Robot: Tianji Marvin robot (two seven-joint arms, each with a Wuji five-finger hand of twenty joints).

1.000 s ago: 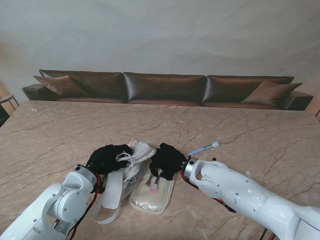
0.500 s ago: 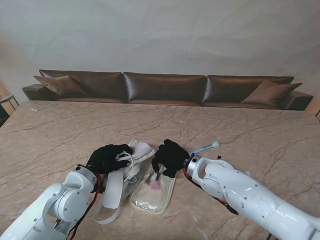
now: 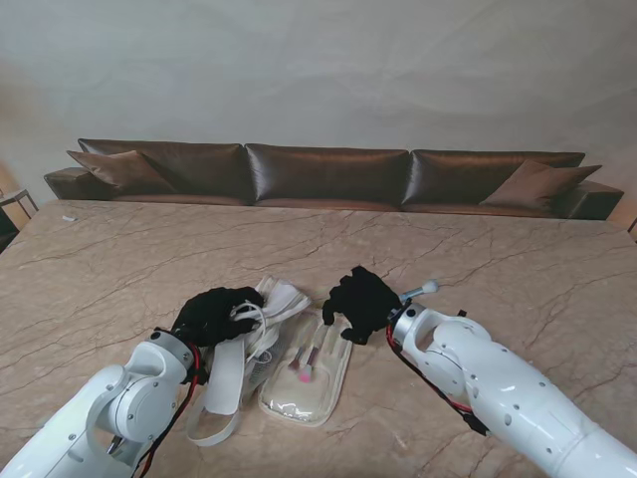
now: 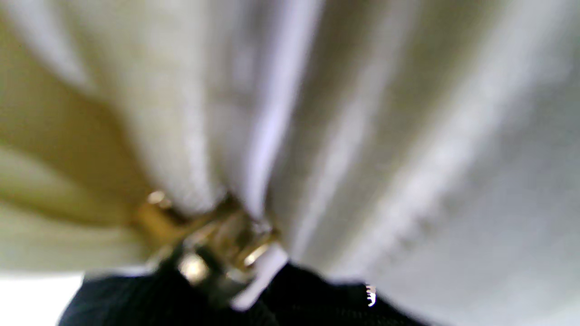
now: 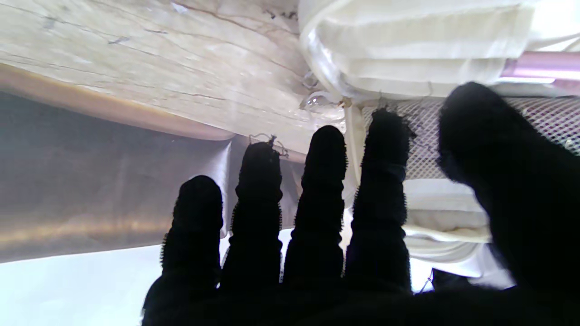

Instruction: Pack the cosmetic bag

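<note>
Surface (image 3: 119,259): tan veined marble, running from my edge out to the far edge.

Bag (image 3: 304,383): clear-sided cosmetics pouch with cream trim, lying flat and opened close to the near edge, about midway between the side edges. Its cream flap and straps spread toward my left. Through the clear side show a brush (image 3: 305,364) with a pink end and another slim item I cannot identify. The right wrist view shows cream folds, a mesh panel and a pink-purple tube at the bag's rim (image 5: 421,50).

Left robot hand (image 3: 211,314): black-gloved, resting on the bag's cream flap at its left side, fingers curled into the fabric and straps; it grips the bag. The left wrist view is blurred: cream cloth folds and a gold metal fitting (image 4: 213,240) close to the glove.

Right robot hand (image 3: 360,299): black-gloved, just beyond the bag's far right corner, above the surface. Fingers (image 5: 321,194) extended and spread, holding nothing, thumb apart from the other four.

Applicator (image 3: 422,290): slim light-blue handle with a white tip, lying on the surface just right of the right robot hand, partly hidden by my wrist.

Sofa (image 3: 328,174): long, dark brown leather, along the far edge, cushions at both ends.
</note>
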